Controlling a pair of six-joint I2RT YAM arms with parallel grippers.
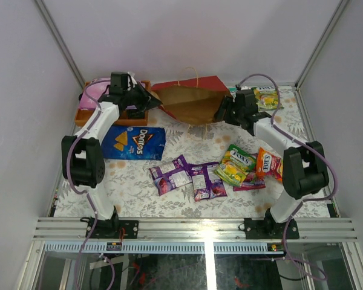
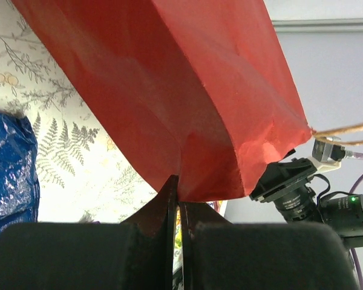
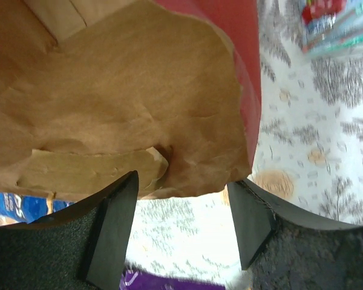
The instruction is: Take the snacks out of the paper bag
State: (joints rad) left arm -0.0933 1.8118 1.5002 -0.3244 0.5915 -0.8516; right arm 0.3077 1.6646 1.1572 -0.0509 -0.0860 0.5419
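**Pinching the red bag at the far edge while the snacks lie spread on the tabletop**

Lying tipped on its side at the middle of the far edge, the red paper bag (image 1: 190,99) turns its open mouth toward the near edge. The right wrist view looks into it: only brown kraft walls and a folded crease of paper show in the part that can be seen. At the far left corner an orange tray (image 1: 83,116) holds a pink-purple pouch (image 1: 95,90), partly hidden by the left arm.

The snacks are out on the tabletop (image 1: 187,142). A blue Doritos bag (image 1: 133,142) lies left of centre. Two purple packets (image 1: 170,174) sit toward the near edge, with a green packet (image 1: 237,163), a pink-red packet (image 1: 250,182) and an orange packet (image 1: 267,163) to their right. A yellow-green packet (image 1: 266,96) lies at the far right corner.

Only the left wrist view shows the grip. The left end effector (image 2: 177,188) is closed tight on the rim of the bag's mouth, at the bag's left end.

The right end effector (image 3: 181,181) is open at the bag's right end. Its fingers are spread just under the lower rim of the mouth and hold nothing.
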